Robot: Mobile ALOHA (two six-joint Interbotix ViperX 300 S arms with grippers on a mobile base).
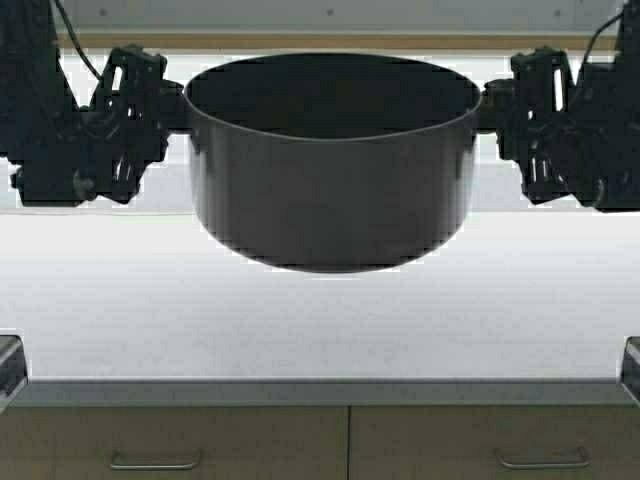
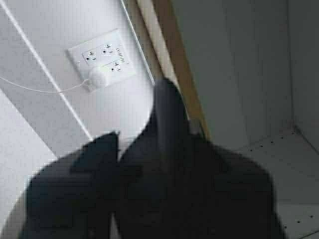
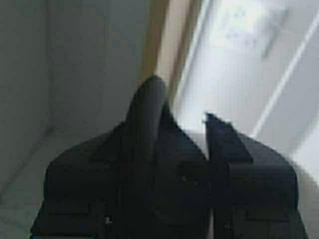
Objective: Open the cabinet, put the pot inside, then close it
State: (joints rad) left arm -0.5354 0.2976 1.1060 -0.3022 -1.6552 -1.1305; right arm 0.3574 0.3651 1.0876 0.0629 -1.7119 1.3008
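The dark grey pot (image 1: pixel 330 170) hangs in the air above the countertop, upright, with its black inside showing. My left gripper (image 1: pixel 168 105) is shut on its left side handle and my right gripper (image 1: pixel 497 103) is shut on its right side handle. Just above and behind the pot runs the cabinet's tan bottom edge (image 1: pixel 320 42). The left wrist view shows my left gripper (image 2: pixel 142 159) on the black handle (image 2: pixel 167 114), with the cabinet's pale grey inside (image 2: pixel 249 74) beyond. The right wrist view shows my right gripper (image 3: pixel 184 159), the handle (image 3: pixel 149 109) and the grey inside (image 3: pixel 89 59). The cabinet doors are out of view.
The white countertop (image 1: pixel 320 320) lies below the pot, with its front edge near me. Under it are drawers with horizontal handles (image 1: pixel 155 462). A wall outlet with a white plug (image 2: pixel 102 59) sits on the backsplash under the cabinet and shows in the right wrist view (image 3: pixel 244 20) too.
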